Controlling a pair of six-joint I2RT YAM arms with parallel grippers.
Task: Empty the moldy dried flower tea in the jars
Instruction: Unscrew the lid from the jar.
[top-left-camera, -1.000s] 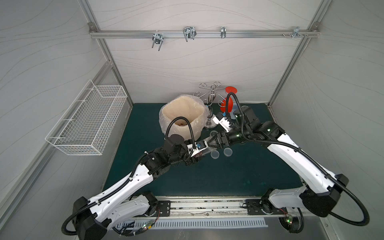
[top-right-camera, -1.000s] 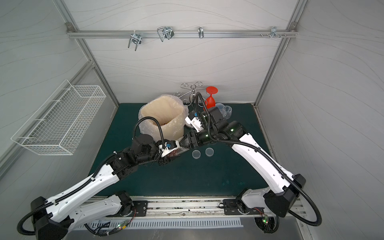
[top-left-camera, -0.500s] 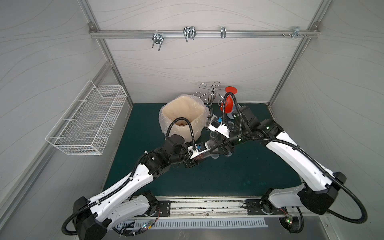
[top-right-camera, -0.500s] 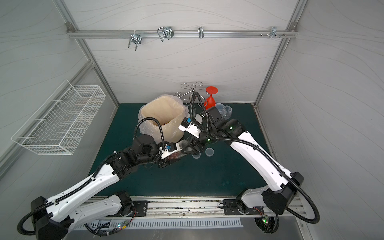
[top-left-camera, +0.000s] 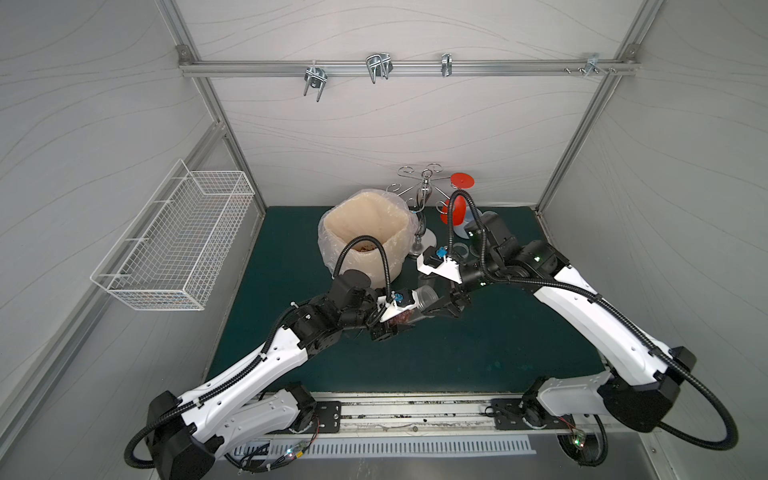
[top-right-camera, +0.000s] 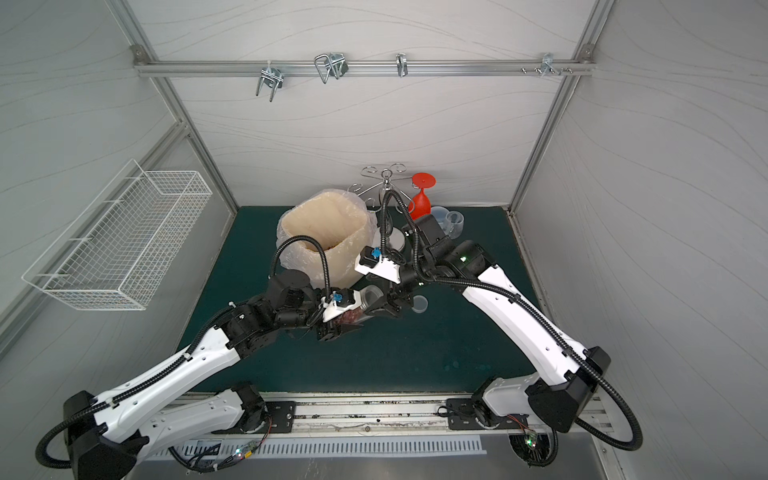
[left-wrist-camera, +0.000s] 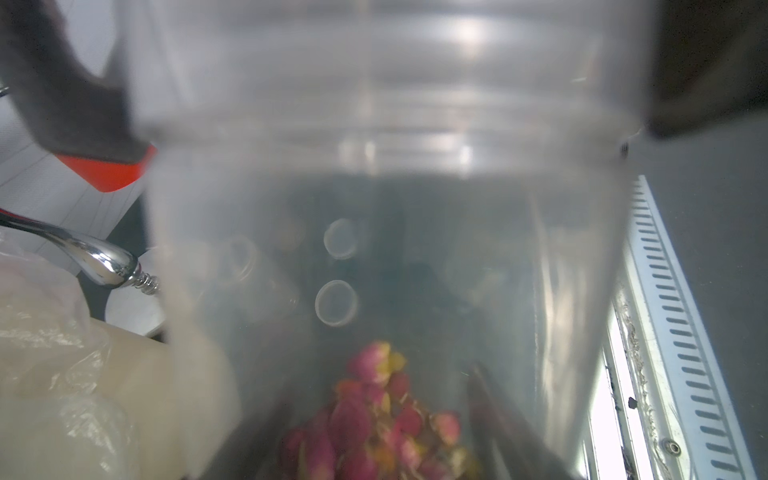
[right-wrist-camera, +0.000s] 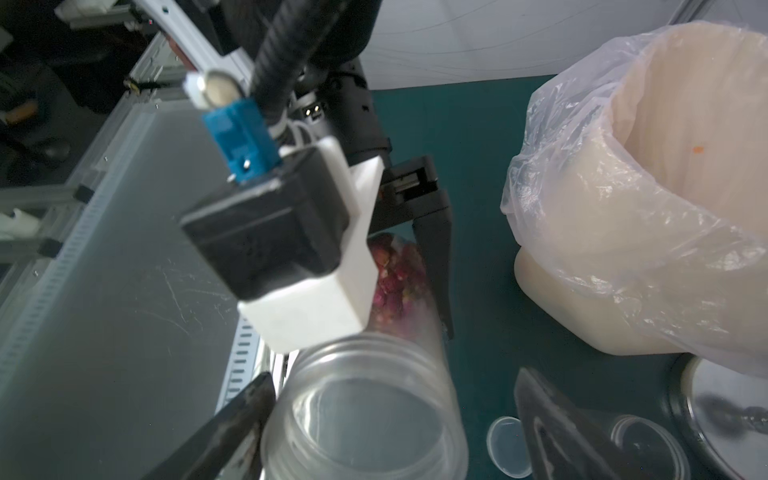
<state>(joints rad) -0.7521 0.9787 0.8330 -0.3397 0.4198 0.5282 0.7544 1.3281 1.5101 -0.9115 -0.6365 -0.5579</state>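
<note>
I have my left gripper (top-left-camera: 401, 322) clamped on the lower half of a clear jar (top-left-camera: 424, 298) lying tipped at mid-frame in both top views, just below the lined bin (top-left-camera: 361, 266), dried flower tea (left-wrist-camera: 374, 424) heaped at its gripped end, while my right gripper (right-wrist-camera: 392, 382) straddles its mouth, jaws spread wide.

In the left wrist view the jar (left-wrist-camera: 382, 166) fills the picture out of focus, its mouth and the dried flower tea (left-wrist-camera: 374, 424) both cut off by the picture's edges. In the right wrist view a camera (right-wrist-camera: 270, 241) covers most of the jar's body, and the right gripper (right-wrist-camera: 395, 374) shows blurred fingers (right-wrist-camera: 232, 432) cropped at the edge. Whether a lid sits on the jar cannot be told
</note>
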